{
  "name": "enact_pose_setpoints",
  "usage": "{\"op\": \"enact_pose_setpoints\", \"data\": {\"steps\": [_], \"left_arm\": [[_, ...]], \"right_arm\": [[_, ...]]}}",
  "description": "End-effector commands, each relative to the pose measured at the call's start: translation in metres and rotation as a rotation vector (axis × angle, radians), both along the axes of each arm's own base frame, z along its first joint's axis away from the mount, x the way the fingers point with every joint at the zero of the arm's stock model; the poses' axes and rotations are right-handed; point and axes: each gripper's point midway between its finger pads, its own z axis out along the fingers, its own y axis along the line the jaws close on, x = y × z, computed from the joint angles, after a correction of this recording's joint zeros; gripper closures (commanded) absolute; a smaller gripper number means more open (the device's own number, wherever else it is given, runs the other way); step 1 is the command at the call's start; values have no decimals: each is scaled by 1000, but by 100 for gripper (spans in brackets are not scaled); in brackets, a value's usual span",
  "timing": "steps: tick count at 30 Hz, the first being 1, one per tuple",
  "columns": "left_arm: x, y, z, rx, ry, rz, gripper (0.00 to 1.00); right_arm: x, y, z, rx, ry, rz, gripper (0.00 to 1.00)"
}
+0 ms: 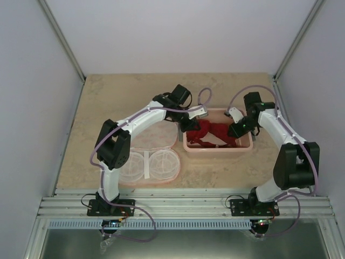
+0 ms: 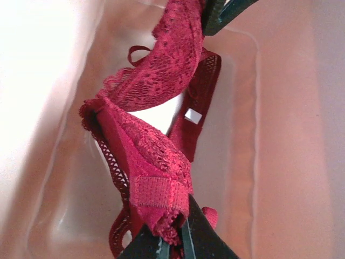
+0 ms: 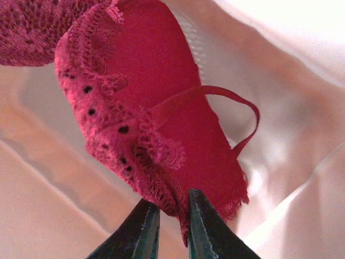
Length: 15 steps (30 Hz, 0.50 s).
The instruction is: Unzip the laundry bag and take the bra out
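The laundry bag lies unzipped and spread flat on the table, close to its near edge and left of centre. Its pale lining faces up and its pink zip rim runs around the two round lobes. The left arm passes above its far flap.

Just to the right of the bag sits a pink rectangular plastic tub, about midway between the table's near and far edges. The dark red lace bra is inside it, stretched along the tub's length between the two claws.

The left gripper reaches in over the tub's left end. In the left wrist view its claw is closed on the end of the bra's band, the lace bunched between the dark fingertips. From there the fabric rises and twists toward the right gripper at the top of that view. A small white label shows on a strap.

The right gripper is at the tub's right end. In its own wrist view the fingers stand very close together with the scalloped lace edge of a cup caught between them (only a narrow gap shows). A thin strap loop curls off the cup above the tub's pale pink floor.
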Motion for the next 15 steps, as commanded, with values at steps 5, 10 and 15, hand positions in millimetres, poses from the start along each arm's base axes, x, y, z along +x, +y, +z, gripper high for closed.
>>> {"op": "enact_pose_setpoints", "data": {"steps": [5,10,15], "left_arm": [[31,0,-7,42,-93,109,79],[48,-1,9,34,-199,191,59],[47,-1,27,28,-322,194,55]], "right_arm": [[42,-22,19,-107,-155,-132,70],[56,-28,39,-149,-268,-176,62],[65,-30,76,-201,-425,-190,59]]}}
